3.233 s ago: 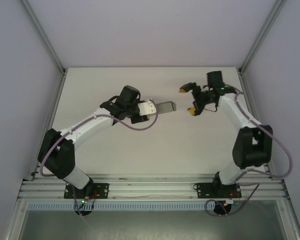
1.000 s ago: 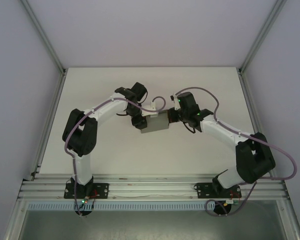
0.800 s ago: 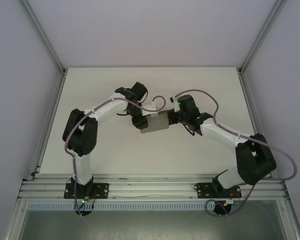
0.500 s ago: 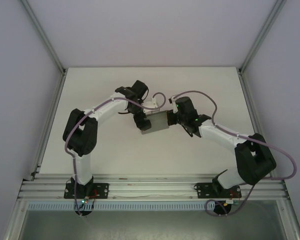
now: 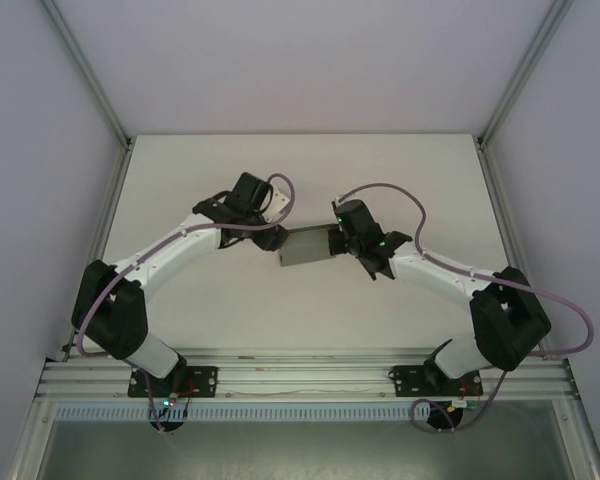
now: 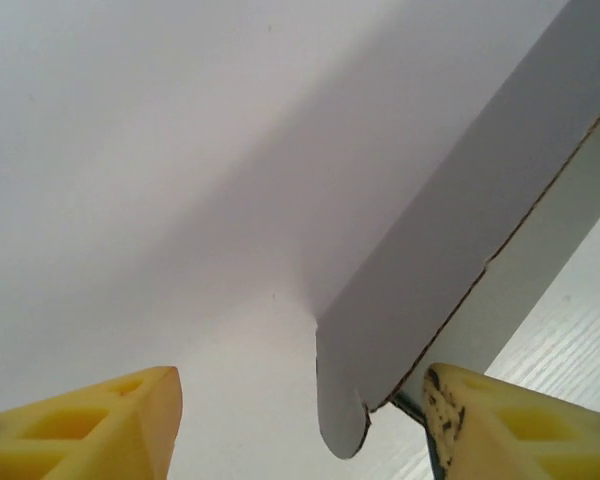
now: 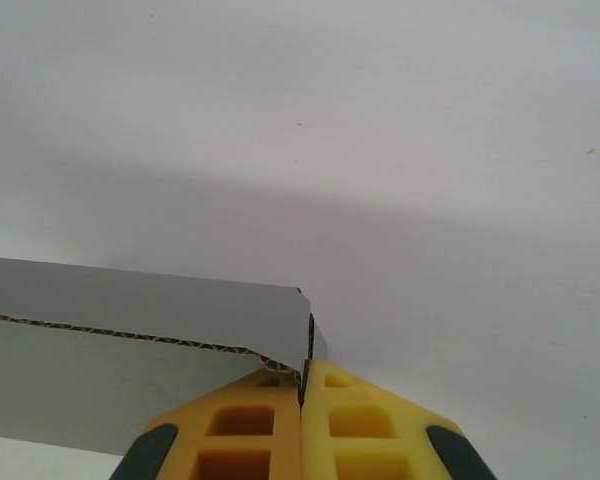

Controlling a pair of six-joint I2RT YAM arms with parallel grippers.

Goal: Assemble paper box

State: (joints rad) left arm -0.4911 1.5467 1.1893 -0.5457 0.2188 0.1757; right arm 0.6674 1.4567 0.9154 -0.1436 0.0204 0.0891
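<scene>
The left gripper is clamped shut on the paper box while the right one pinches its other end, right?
No, the left gripper is open, jaws apart around an edge of the paper box, as the left wrist view shows; the right gripper does pinch its other end.

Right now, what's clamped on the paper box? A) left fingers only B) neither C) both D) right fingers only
D: the right fingers are pressed together on the paper box edge, while the left fingers stand wide apart with a flap between them.

white table [image 5: 200,300] | pale walls [image 5: 280,60] | aluminium rail [image 5: 300,375] at near edge
</scene>
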